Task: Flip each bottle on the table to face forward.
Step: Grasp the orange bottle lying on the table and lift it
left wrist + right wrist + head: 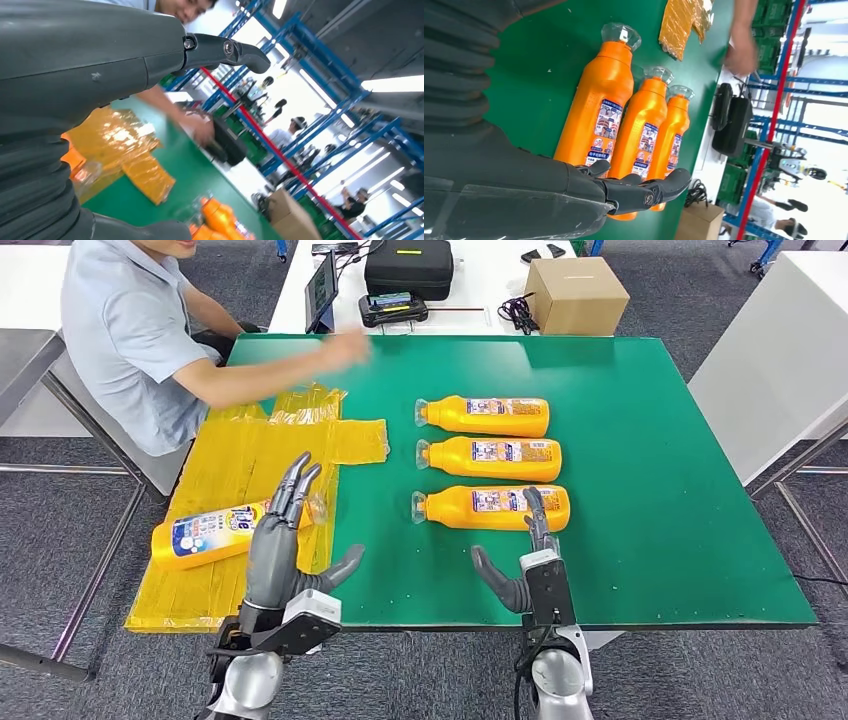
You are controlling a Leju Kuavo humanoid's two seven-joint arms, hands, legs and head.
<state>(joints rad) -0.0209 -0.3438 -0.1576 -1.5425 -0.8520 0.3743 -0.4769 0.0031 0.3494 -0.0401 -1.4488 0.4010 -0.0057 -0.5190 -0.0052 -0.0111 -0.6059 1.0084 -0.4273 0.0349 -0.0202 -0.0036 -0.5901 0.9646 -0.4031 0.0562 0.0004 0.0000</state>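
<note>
My left hand (283, 540) hovers, fingers spread and holding nothing, over the orange bottle (205, 535) lying on yellow plastic (250, 455) by the tabletop's (660, 490) left edge. My right hand (525, 560), fingers apart, hovers well above the nearest of three orange bottles (490, 508) lying mid-tabletop. A person's arm (270, 375) stretches across the far-left corner.

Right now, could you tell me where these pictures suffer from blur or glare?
Head view: the person's hand is smeared by motion; the three orange bottles are sharp. Left wrist view: bright ceiling lights wash out the background, and the yellow plastic sheet glints. Right wrist view: the person's hand is blurred again.
</note>
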